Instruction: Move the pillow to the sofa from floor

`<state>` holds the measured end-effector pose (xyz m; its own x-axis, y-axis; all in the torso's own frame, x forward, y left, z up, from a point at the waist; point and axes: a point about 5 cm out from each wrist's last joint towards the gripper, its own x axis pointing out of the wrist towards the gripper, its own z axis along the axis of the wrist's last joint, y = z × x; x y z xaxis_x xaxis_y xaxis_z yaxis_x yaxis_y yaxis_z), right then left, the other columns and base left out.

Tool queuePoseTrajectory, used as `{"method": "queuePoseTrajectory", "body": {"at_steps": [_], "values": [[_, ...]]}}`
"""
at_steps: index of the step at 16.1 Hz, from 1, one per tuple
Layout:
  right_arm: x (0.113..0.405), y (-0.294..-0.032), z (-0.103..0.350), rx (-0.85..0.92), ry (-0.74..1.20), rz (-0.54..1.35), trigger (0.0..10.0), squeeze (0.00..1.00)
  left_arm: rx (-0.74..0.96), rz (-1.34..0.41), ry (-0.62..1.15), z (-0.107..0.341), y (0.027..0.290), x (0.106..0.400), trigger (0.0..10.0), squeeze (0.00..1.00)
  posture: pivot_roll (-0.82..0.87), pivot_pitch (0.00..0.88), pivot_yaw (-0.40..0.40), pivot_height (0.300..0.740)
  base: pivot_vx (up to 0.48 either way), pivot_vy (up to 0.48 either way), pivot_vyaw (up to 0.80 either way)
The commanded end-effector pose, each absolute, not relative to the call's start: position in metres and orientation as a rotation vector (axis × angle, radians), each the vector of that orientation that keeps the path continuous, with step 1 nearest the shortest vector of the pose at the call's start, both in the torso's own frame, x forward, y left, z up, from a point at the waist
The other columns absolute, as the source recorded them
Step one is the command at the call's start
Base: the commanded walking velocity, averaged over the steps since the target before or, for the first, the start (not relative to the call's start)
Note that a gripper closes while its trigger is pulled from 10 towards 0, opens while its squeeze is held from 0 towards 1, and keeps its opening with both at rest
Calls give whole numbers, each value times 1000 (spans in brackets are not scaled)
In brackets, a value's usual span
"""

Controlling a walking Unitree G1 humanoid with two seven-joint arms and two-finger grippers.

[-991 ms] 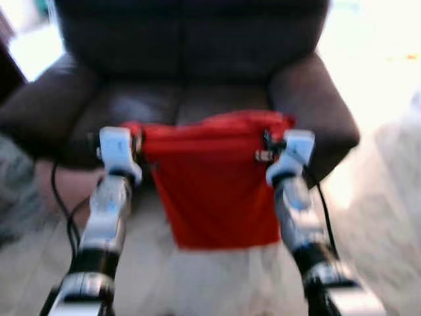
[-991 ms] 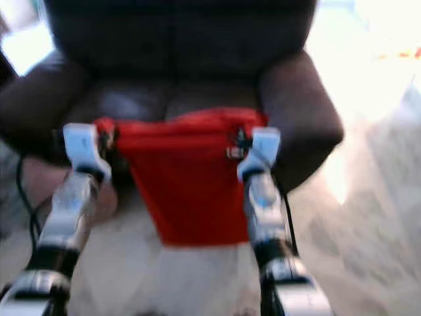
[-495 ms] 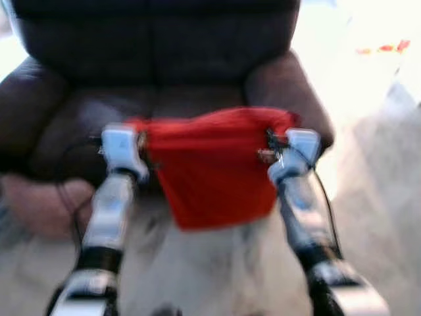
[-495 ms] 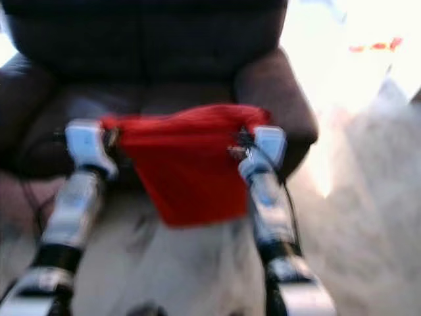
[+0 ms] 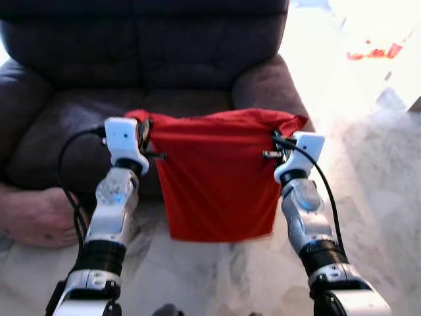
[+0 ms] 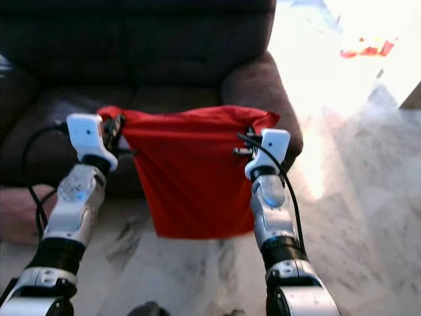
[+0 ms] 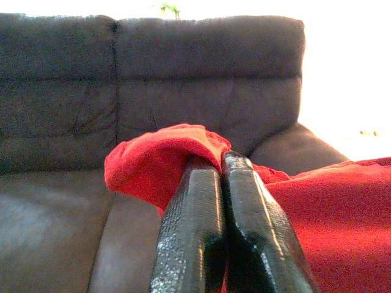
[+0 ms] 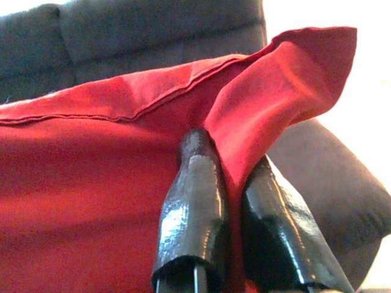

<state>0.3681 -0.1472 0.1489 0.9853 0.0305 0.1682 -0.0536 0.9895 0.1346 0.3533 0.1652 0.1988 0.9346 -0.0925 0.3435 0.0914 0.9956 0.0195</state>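
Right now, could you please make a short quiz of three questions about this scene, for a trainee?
1. True or false: the red pillow lies on the sofa seat.
2. Which holds the pillow's upper corners? A: left gripper alone. B: right gripper alone. C: both.
3. Fill in: below the hanging pillow is the pale marble ____.

Key:
1. False; it hangs in front of the seat, held up.
2. C; each gripper pinches one corner.
3. floor.

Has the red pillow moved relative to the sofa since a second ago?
Yes, to the right, though the camera itself shifted and the earlier frames are blurred. The red pillow hangs before the sofa seat, pinched by the left gripper and right gripper.
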Motion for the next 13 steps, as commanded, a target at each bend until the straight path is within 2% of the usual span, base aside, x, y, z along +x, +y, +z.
{"method": "queuePoseTrajectory", "body": {"at_steps": [1,6,13], "values": [[373,-154,187,168,-329,15,10000,0,-10,2,-439,220,188,349,10000,0,137,134,6,726,304,0,0],[373,-150,229,187,-467,56,10000,0,5,5,-605,258,180,343,10000,0,124,112,7,726,307,0,0],[369,-147,242,205,-501,77,10000,0,37,6,-636,274,184,341,10000,0,130,123,5,726,310,0,0]]}}
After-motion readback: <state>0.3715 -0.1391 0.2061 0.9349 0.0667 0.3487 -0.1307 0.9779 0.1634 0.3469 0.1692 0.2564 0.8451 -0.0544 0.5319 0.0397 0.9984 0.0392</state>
